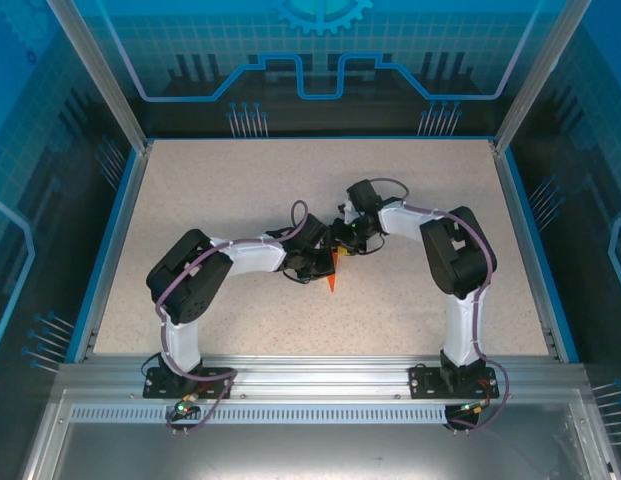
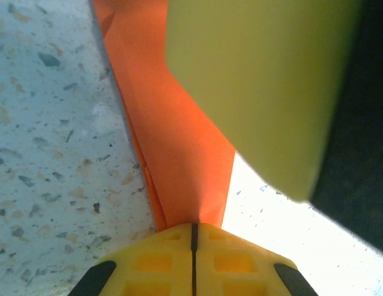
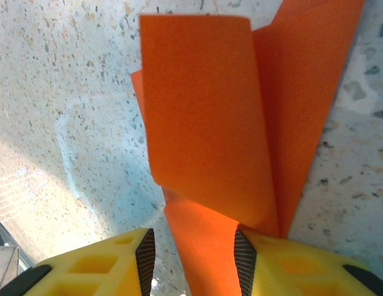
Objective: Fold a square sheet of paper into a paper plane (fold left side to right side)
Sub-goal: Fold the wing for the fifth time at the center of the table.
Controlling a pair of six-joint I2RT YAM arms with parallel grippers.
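**Desk:** Two arms converge at the centre of the speckled table (image 1: 240, 190). How far along is the fold?

**Photographer:** Well along, by my reading. The paper plane (image 1: 333, 281) lies under the two wrists as a narrow orange dart, its point toward the arm bases. Layers overlap along a lengthwise crease, but one flap (image 3: 203, 111) curls up off the rest, unpressed. Flattening it looks like the work that remains.

**Desk:** And the fingers?

**Photographer:** The left gripper (image 2: 193, 229) has its yellow fingers pressed together, their tips down on top of the paper. The right gripper (image 3: 192, 243) is parted, with the paper running through the gap, touching one pad (image 3: 243, 262) and clear of the other.
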